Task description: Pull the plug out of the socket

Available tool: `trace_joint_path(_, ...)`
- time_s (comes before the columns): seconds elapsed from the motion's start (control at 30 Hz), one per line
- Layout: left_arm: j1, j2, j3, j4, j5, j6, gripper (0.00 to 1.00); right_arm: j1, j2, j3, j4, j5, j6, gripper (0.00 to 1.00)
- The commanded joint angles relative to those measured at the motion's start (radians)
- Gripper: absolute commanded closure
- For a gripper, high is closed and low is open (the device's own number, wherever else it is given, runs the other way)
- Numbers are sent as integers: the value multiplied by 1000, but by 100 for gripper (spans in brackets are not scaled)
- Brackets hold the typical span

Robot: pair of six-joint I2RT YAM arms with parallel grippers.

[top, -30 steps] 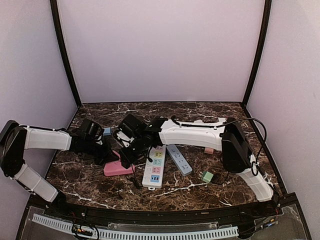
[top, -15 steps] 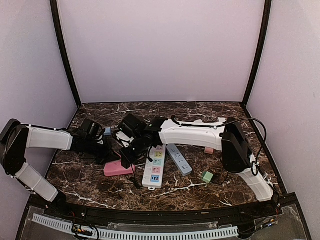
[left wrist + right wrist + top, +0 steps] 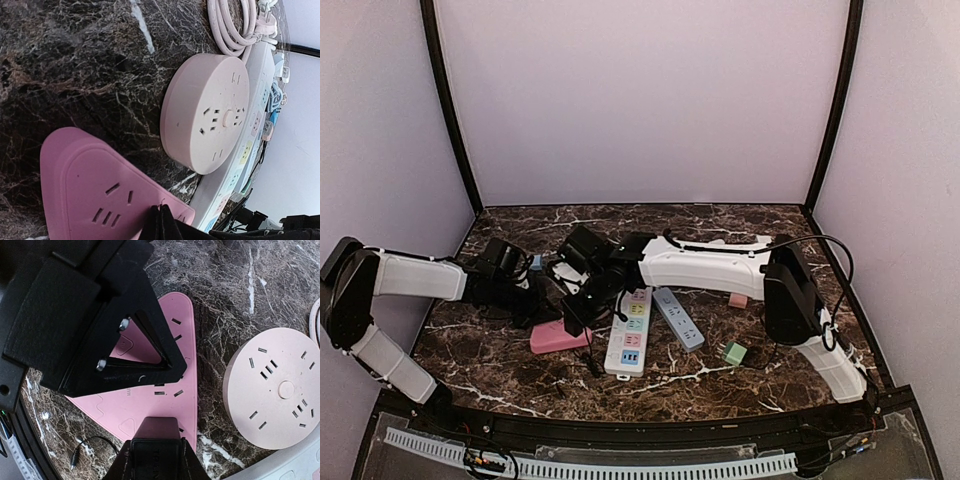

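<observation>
A pink triangular socket [image 3: 558,337] lies flat on the marble table, and also shows in the right wrist view [image 3: 150,400] and the left wrist view [image 3: 90,195]. My right gripper [image 3: 154,442] is shut on a black plug [image 3: 155,427] that stands over the socket's near corner; I cannot tell whether its pins are still in. My left gripper [image 3: 161,222] is shut, with its tips pressed down on the socket's top face. It appears in the right wrist view as a black triangular frame [image 3: 150,355]. In the top view both grippers meet over the socket, left [image 3: 538,308] and right [image 3: 574,318].
A round pale pink socket [image 3: 272,385] lies just right of the triangular one. A white power strip with coloured outlets [image 3: 630,335] and a blue-grey strip [image 3: 678,318] lie beyond it. A green adapter [image 3: 734,352] and a pink adapter [image 3: 737,300] sit further right. A thin black lead [image 3: 85,450] lies near the front.
The pink socket has shifted a few pixels to the right in the top view. Nothing else has moved.
</observation>
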Motion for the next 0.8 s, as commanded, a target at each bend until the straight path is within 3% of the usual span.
trace_joint_path(0.0,-3,59,-84,-211,-120,27,100,-27,-49,65,6,14,-3,96)
trace_joint_path(0.77,-4,49,-83,-199,-111,26,100,-31,-5,185,-78,-6,2,97)
